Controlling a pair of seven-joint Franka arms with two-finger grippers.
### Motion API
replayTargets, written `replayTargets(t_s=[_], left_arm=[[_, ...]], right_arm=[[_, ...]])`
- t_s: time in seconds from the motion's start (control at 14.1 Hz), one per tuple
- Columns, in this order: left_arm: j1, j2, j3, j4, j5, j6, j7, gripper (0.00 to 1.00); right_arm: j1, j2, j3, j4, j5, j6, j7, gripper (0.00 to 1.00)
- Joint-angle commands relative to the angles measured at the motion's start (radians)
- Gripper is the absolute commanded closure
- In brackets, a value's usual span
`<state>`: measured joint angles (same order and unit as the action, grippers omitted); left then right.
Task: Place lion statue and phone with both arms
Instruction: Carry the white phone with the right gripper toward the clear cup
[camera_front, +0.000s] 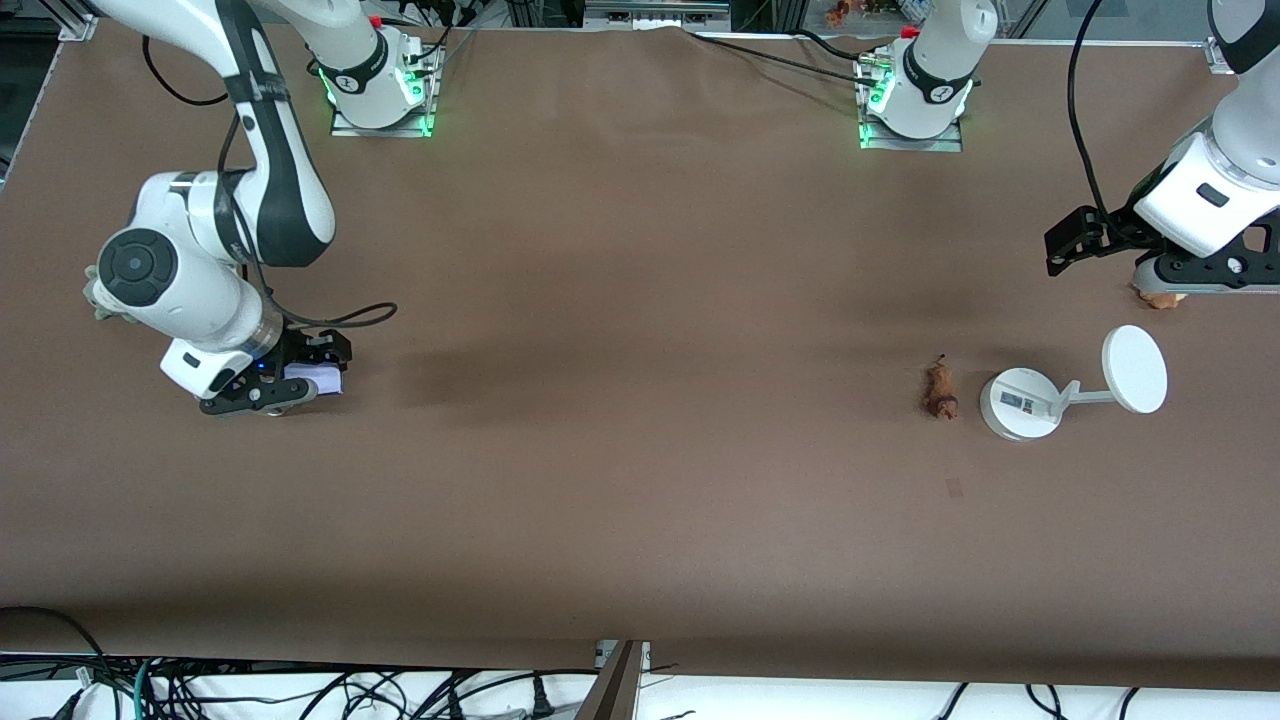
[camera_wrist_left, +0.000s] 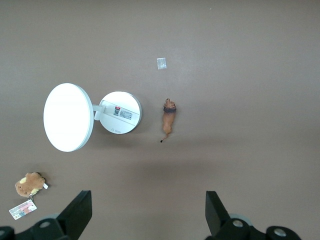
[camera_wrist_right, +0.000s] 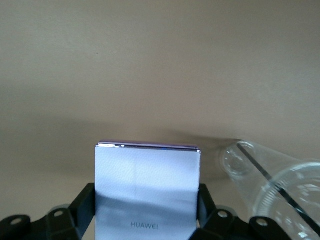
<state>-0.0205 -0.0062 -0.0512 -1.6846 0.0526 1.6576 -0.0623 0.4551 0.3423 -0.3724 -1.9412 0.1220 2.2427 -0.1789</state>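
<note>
The table (camera_front: 640, 480) is looked down on from high across it by the front camera, with both arm bases ranged from 11 to 1 o'clock along the top of that view. From well above, the left wrist camera is pointed straight down, so that the lion statue (camera_wrist_left: 169, 119), the white stand (camera_wrist_left: 90, 117) and a brown plush (camera_wrist_left: 30, 184) are taken in at once; the statue (camera_front: 939, 388) and stand (camera_front: 1060, 392) are shared with the front view near 3 o'clock. The right wrist camera is held low and very near the phone (camera_wrist_right: 147, 192), shared with the front view near 9 o'clock (camera_front: 318, 378)
</note>
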Motion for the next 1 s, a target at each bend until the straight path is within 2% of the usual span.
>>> replayTargets(t_s=[0.0,0.36,0.92], left_arm=[[-0.004,-0.001,0.011,0.011,-0.055,-0.016,-0.004,0.00],[-0.004,-0.001,0.014,0.011,-0.062,-0.018,-0.004,0.00],[-0.004,-0.003,0.014,0.011,-0.062,-0.019,-0.004,0.00]], right_arm=[[-0.032,0.044,0.000,-0.024,0.102,0.072,-0.109,0.87],[-0.069,0.139,0.000,-0.028,0.240,0.136,-0.223,0.87],[-0.067,0.207,0.010,-0.033,0.249,0.226,-0.226,0.86]])
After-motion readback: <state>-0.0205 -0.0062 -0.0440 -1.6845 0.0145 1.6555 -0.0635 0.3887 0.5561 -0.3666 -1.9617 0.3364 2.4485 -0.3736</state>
